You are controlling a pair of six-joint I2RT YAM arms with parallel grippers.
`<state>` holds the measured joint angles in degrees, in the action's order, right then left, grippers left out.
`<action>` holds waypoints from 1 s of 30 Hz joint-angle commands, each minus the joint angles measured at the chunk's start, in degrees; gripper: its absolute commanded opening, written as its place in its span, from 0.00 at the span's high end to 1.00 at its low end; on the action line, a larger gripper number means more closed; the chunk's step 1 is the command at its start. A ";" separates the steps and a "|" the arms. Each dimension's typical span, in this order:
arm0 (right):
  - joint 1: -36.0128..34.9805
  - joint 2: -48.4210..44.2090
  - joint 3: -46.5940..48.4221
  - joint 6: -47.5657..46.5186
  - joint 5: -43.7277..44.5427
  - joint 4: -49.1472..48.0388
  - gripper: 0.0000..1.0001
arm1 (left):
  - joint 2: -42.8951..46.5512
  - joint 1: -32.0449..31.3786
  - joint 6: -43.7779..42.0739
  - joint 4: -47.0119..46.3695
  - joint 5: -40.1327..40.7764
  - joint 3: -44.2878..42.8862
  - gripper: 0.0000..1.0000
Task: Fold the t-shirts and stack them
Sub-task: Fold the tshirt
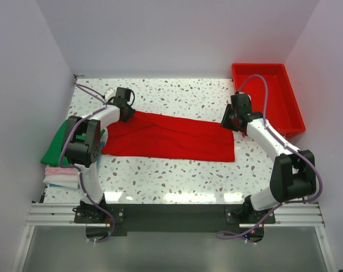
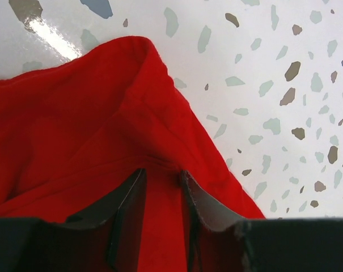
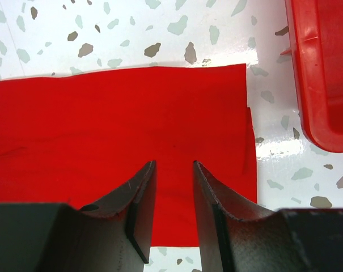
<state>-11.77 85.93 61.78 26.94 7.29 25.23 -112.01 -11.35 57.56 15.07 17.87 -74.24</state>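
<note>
A bright red t-shirt (image 1: 171, 139) lies flat across the middle of the table, folded into a long band. My left gripper (image 1: 127, 113) is down on its far left corner. In the left wrist view its fingers (image 2: 161, 171) stand a little apart, with a raised crease of red cloth (image 2: 75, 130) between them. My right gripper (image 1: 231, 122) is at the shirt's far right corner. It is open (image 3: 174, 164) over the flat red cloth (image 3: 131, 119), just inside the far edge. A green t-shirt (image 1: 55, 147) lies at the left edge, with folded pink (image 1: 60, 170) and white ones (image 1: 62, 180) in front of it.
A rigid red plastic tray (image 1: 259, 66) stands at the back right, close to my right gripper, and its corner (image 3: 324, 73) shows in the right wrist view. White walls close in the speckled table (image 1: 177, 175) on three sides.
</note>
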 commanded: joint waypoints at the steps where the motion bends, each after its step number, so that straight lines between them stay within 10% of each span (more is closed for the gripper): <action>1: 0.08 0.03 0.10 -0.40 -0.52 -2.12 0.64 | -0.67 -0.25 0.71 -1.45 -0.03 -2.40 0.66; 14: 0.08 0.38 -0.26 -0.57 0.01 -2.30 0.64 | 1.26 -0.42 0.36 -2.33 -0.91 -0.82 1.00; 30: 0.08 -0.76 -0.34 -0.66 0.09 -1.50 0.64 | 12.85 -0.51 -2.45 -8.21 -4.59 10.94 1.00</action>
<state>-11.77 85.97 61.69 26.94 7.31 24.88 -103.42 -11.44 56.95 11.18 14.28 -65.67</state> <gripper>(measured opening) 0.357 0.014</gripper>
